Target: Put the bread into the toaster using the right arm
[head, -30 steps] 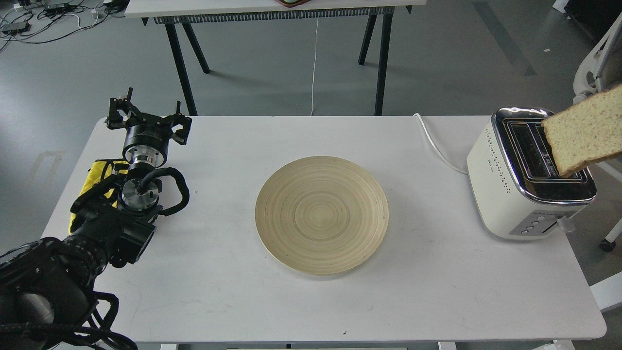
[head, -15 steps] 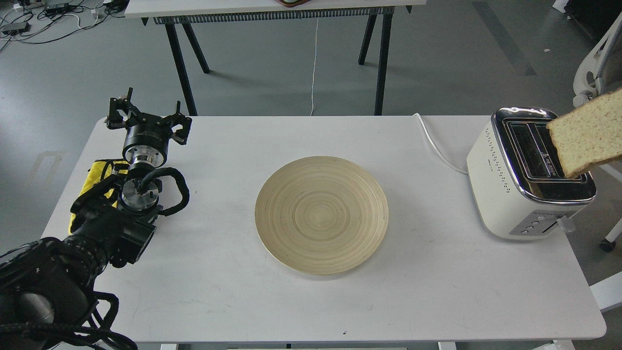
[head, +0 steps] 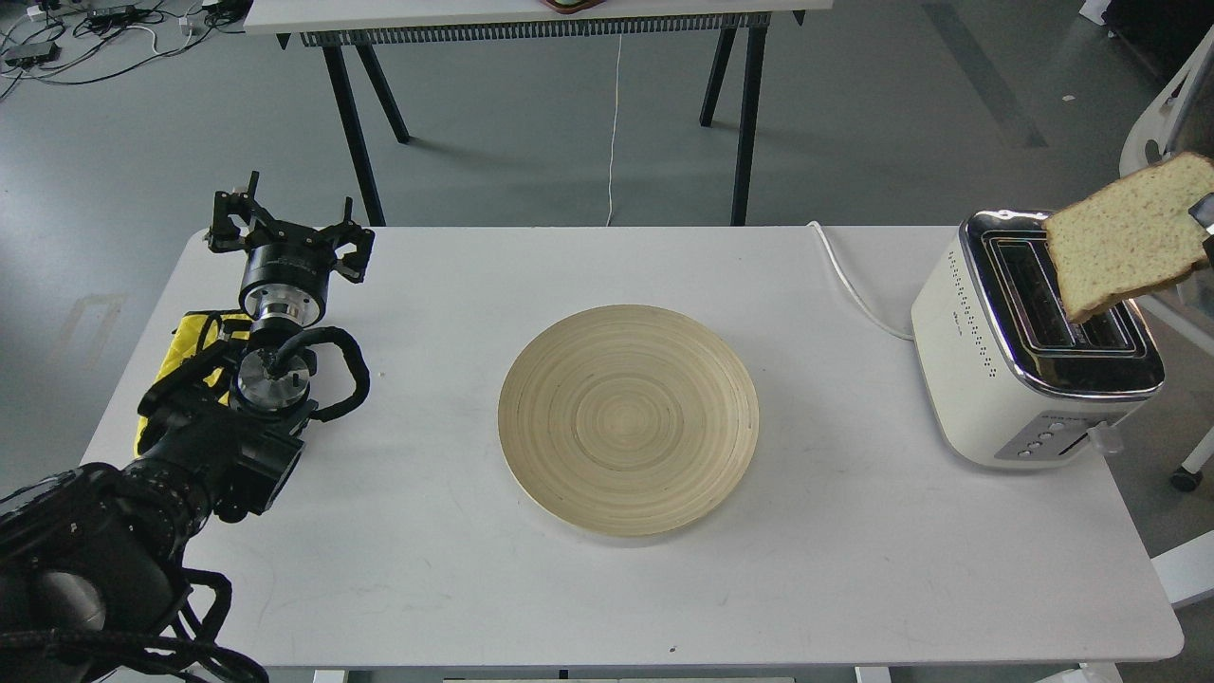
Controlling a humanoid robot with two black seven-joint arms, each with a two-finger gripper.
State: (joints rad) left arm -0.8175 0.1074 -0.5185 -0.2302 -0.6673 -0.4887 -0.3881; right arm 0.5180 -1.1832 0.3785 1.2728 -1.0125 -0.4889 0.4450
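The bread (head: 1119,237) is a pale tan slice with a brown crust, held tilted in the air over the right slot of the toaster (head: 986,351). Its lower corner hangs just above the black slots. The toaster is cream-white with a chrome top and stands at the table's right end. Only a sliver of my right gripper (head: 1206,220) shows at the right edge, gripping the slice's far side. My left gripper (head: 289,216) is open and empty at the table's back left.
A round wooden plate (head: 628,417) lies bare in the middle of the white table (head: 854,569). The toaster's white cable (head: 854,285) runs off the back edge. A yellow object (head: 194,332) lies under my left arm. A white chair (head: 1162,123) stands at the right.
The bread dipped right and away, then moved left and slightly up, further over the toaster's slots. A sliver of the right gripper now shows. The left arm has not moved.
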